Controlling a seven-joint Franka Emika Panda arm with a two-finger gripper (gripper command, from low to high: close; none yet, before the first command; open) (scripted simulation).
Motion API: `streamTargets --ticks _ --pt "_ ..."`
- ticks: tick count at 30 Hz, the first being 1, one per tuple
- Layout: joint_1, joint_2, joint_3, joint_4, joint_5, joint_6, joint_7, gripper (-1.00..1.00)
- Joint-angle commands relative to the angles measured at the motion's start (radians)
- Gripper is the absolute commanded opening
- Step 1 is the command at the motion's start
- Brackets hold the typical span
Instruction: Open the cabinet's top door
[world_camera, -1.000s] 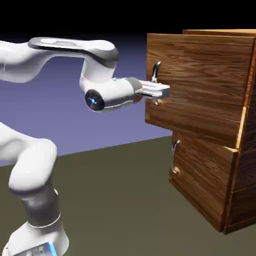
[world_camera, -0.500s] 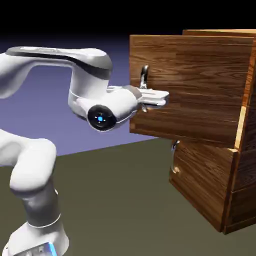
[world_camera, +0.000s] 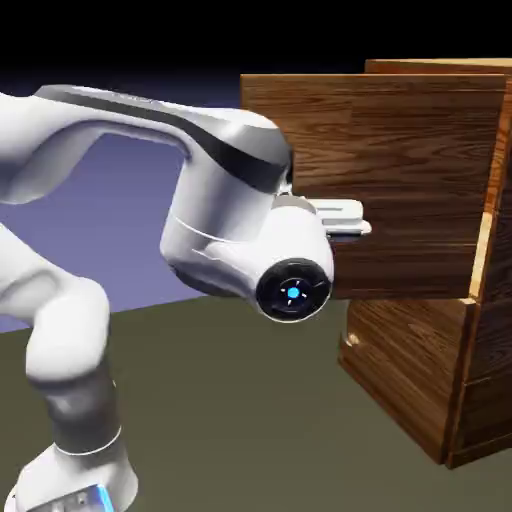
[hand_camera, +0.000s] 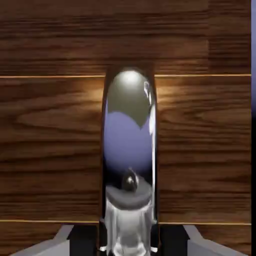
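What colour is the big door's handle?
The top door's handle is shiny silver, with blue-violet reflections. It shows best in the hand view.

so yeah, glossy white arm (world_camera: 225, 200), chunky rounded segments, dark grey band along upper link. black round cap near end effector (world_camera: 345, 218), glowing blue dot mid-cap. base below arm: blue-lit strip.

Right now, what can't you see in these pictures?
- The top door's handle: in the exterior view, the robot arm blocks nearly all of it. In the hand view, the bottom edge cuts it off.
- The lower door's handle: the open top door hides part of it in the exterior view.
- The cabinet's right side: cut off by the exterior view's edge.
- What's inside the cabinet: hidden behind the doors.
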Motion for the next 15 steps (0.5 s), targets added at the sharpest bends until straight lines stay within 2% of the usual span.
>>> streamTargets --ticks 1,9,15 --pt "0.022 0.034 -0.034 0.035 -0.013 -0.045 -0.012 -1.00" --pt "0.184 0.320 -0.287 0.296 -0.044 -0.380 -0.133 -1.00" --pt "0.191 0.537 -0.380 0.434 -0.014 -0.595 -0.246 -1.00"
